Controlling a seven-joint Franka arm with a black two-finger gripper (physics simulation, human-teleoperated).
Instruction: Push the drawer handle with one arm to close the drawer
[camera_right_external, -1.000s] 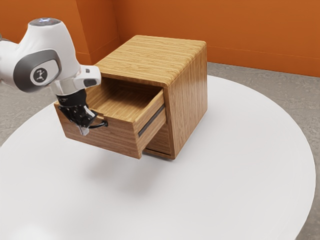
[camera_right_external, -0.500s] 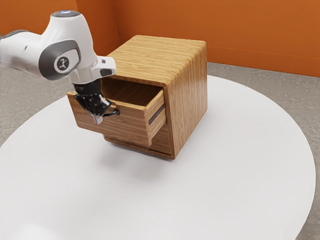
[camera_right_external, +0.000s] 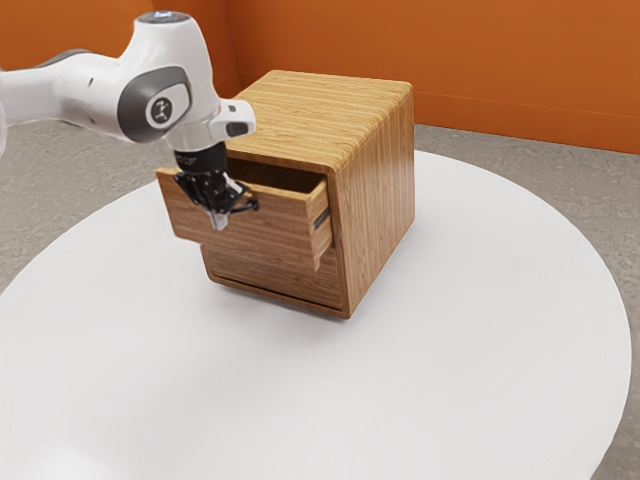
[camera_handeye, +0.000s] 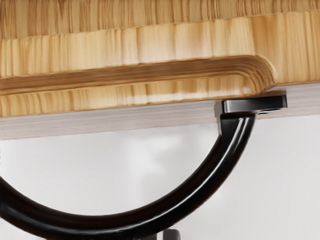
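Observation:
The black gripper (camera_right_external: 218, 218) is at the front of the upper drawer (camera_right_external: 270, 228) in the exterior view, fingertips pointing down beside the dark curved handle (camera_right_external: 246, 207). Its fingers stand together, shut, with no part of the handle seen between them. The drawer sticks out a short way from the wooden cabinet (camera_right_external: 375, 200). In the wrist view the handle (camera_handeye: 195, 192) arches out from the drawer's front (camera_handeye: 150, 95), and the gripper (camera_handeye: 160, 235) is at the outer side of its curve. Whether they touch is hard to tell.
A lower drawer front (camera_right_external: 270, 275) sits beneath the upper one. The cabinet stands on a round white table (camera_right_external: 430, 370), with an orange wall (camera_right_external: 510, 70) behind. The arm comes in from the exterior view's left, above the drawer front.
The upper drawer has slid inward toward the cabinet, so less of its inside shows. My gripper has moved along with it, toward the exterior view's right and up.

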